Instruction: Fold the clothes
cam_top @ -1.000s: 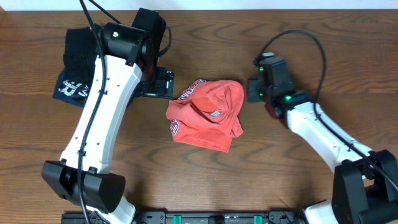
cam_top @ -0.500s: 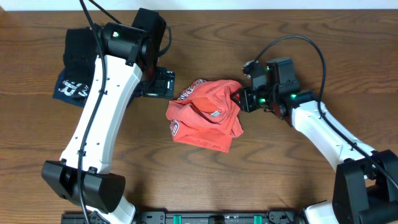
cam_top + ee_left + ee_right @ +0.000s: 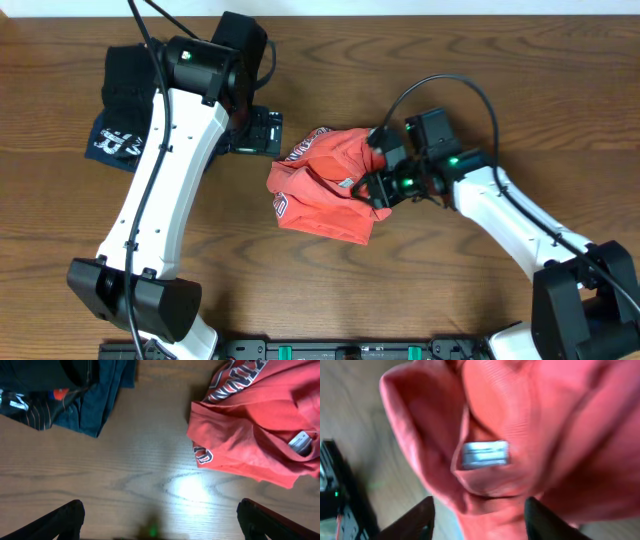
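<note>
Overhead, the coral-red T-shirt (image 3: 330, 190) lies crumpled in a soft heap mid-way across the wood-grain table (image 3: 450, 290), between both arms. Its fine knit shows in the right wrist view, with folds bunched around a small white neck label (image 3: 485, 454) too blurred to read. White block lettering (image 3: 235, 380), dark-edged, curls along one rim, illegible. The right gripper (image 3: 480, 510) has its fingers apart, hovering above the cloth at the shirt's right edge; the left gripper (image 3: 160, 522) is spread wide above bare wood beside the shirt
</note>
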### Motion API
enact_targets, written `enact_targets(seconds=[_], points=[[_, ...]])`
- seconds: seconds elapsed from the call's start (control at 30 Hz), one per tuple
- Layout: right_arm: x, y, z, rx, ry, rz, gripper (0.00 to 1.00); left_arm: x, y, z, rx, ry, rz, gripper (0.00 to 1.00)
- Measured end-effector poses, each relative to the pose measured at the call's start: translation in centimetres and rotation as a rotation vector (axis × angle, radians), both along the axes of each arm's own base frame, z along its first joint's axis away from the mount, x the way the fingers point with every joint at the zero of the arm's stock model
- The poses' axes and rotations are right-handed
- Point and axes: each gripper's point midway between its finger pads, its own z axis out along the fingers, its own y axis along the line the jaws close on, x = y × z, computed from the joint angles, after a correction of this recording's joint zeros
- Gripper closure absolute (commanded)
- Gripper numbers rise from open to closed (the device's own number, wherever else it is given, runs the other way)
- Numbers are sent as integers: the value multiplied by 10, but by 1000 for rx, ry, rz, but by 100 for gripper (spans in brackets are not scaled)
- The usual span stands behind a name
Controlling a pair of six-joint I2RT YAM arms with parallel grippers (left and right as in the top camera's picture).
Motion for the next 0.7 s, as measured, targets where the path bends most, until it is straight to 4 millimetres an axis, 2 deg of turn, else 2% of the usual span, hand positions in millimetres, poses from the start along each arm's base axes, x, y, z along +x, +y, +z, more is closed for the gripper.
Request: enact_targets(seconds=[0.2,0.37,0.4,0.5,0.57,0.7], points=[[-8,13,-6,-51,30,-47,37,0,0,0,0,0,0,1],[-13,17,-17,-90,115,-159,43,0,0,0,0,0,0,1],[-13,18,-20,-97,138,-181,46,0,0,0,0,0,0,1],[-15,19,-32,-117,196,-243,83,0,0,0,0,0,0,1],[-15,19,-36,-123,221,-276,97,0,0,0,0,0,0,1],[-14,17,-35,-125,225,-296,99,0,0,0,0,1,0,1]])
